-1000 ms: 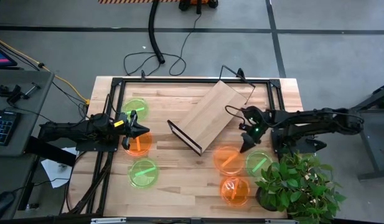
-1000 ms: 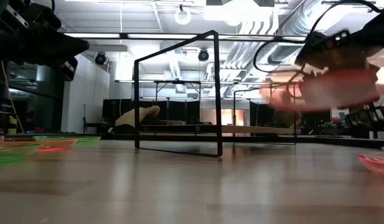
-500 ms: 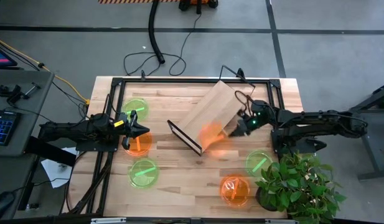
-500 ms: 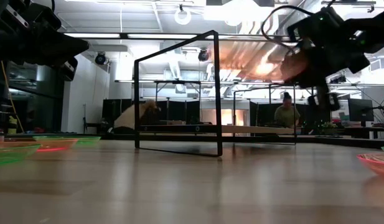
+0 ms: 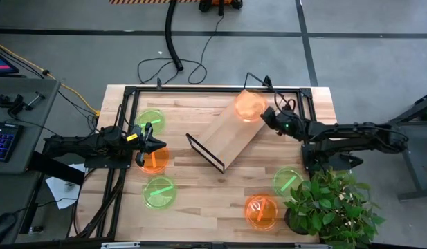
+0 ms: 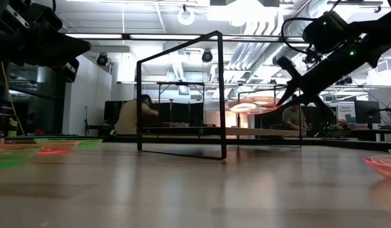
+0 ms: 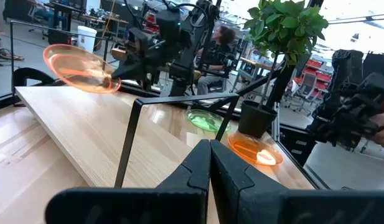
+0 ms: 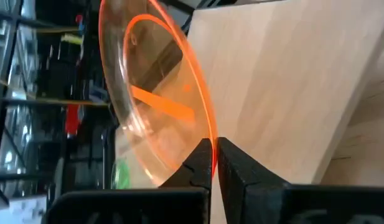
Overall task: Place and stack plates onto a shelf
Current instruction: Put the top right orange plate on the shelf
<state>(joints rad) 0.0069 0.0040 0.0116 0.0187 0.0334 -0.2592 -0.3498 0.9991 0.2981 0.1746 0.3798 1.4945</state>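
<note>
My right gripper (image 5: 266, 115) is shut on an orange plate (image 5: 250, 104) and holds it over the far end of the shelf (image 5: 227, 133), a plywood board on a black wire frame (image 6: 182, 95). The low view shows this plate (image 6: 251, 103) in the air above the board. My left gripper (image 5: 162, 144) is shut and touches nothing; it hovers beside another orange plate (image 5: 155, 161) at the table's left. Two green plates (image 5: 150, 120) (image 5: 160, 191) also lie flat at the left. A green plate (image 5: 288, 181) and an orange one (image 5: 261, 210) lie near right. My right gripper pinches the orange plate by its rim (image 8: 206, 130) between the two fingers. The fingers (image 6: 285, 96) come from the table's right, slanting down. The plate is lifted clear, close to level, and reaches out from the fingertips over the shelf board's far end.
A black tube frame (image 5: 199, 88) runs along the table's far and left sides. A potted plant (image 5: 331, 207) stands at the near right corner beside the two plates there. Bare wood (image 5: 213, 200) lies between the plate groups, near the shelf's dark end.
My right gripper has carried the orange plate from the near right part of the table up and toward the far edge, along the length of the shelf, to above its far end. The plate tipped on the way and now sits closer to level. It has stayed shut.
</note>
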